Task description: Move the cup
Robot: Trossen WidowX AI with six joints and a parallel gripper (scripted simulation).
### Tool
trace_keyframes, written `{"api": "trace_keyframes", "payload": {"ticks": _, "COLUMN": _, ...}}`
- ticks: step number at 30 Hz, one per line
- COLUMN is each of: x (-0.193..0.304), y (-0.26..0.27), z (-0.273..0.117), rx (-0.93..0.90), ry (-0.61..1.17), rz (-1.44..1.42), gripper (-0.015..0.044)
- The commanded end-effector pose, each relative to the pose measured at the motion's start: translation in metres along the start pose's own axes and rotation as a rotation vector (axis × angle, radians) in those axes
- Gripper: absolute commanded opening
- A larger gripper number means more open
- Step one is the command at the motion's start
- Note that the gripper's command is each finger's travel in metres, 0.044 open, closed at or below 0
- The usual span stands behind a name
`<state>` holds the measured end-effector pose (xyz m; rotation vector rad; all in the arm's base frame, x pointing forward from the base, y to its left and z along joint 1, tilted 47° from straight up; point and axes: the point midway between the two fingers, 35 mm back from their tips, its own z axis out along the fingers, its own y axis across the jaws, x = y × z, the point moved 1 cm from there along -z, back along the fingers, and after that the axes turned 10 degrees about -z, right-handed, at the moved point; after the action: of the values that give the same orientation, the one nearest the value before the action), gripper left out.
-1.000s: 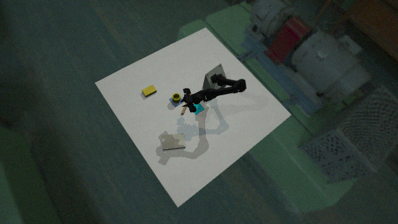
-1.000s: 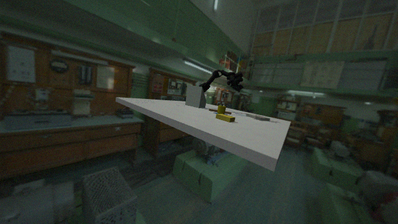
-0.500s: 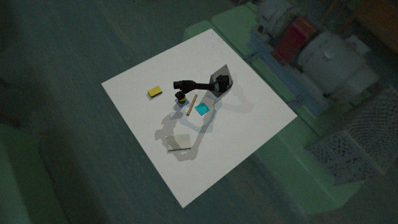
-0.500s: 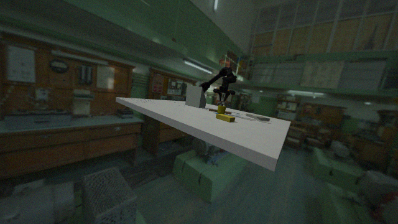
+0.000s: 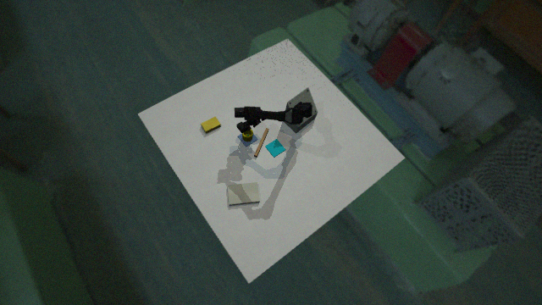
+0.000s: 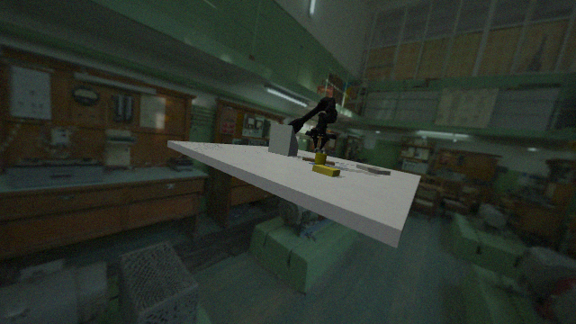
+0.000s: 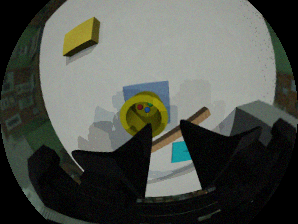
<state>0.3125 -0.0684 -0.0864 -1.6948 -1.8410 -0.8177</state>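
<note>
Cup (image 7: pixel 144 116): yellow, upright on the blue pad (image 7: pixel 158 91), near table (image 5: pixel 322 178) centre; not yet lifted
Contents: a few coloured marbles (image 7: pixel 144 107) in the bottom, none outside
End effector (image 7: pixel 164 152): above the cup, fingers partly closed, nothing between them; judged to be sized for the cup's width before descending
Other pad (image 5: pixel 275 147): cyan, right of the cup, bare, the destination
Wooden stick (image 5: pixel 261 142): between the two pads; the carry likely must pass over it
Yellow block (image 5: pixel 210 124): far left, well apart
</note>
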Motion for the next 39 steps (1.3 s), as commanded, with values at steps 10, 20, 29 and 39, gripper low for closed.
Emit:
{"api": "trace_keyframes", "payload": {"ticks": 10, "x": 0.001, "y": 0.000, "z": 0.023, "rx": 0.001, "ry": 0.006, "rz": 0.009, "gripper": 0.0167}}
{"api": "trace_keyframes", "payload": {"ticks": 20, "x": 0.001, "y": 0.000, "z": 0.039, "rx": 0.001, "ry": 0.007, "rz": 0.009, "gripper": 0.0167}}
{"api": "trace_keyframes", "payload": {"ticks": 29, "x": 0.002, "y": -0.001, "z": 0.054, "rx": 0.001, "ry": 0.009, "rz": 0.009, "gripper": 0.0167}}
{"api": "trace_keyframes", "payload": {"ticks": 39, "x": 0.003, "y": -0.001, "z": 0.059, "rx": 0.001, "ry": 0.010, "rz": 0.009, "gripper": 0.0167}}
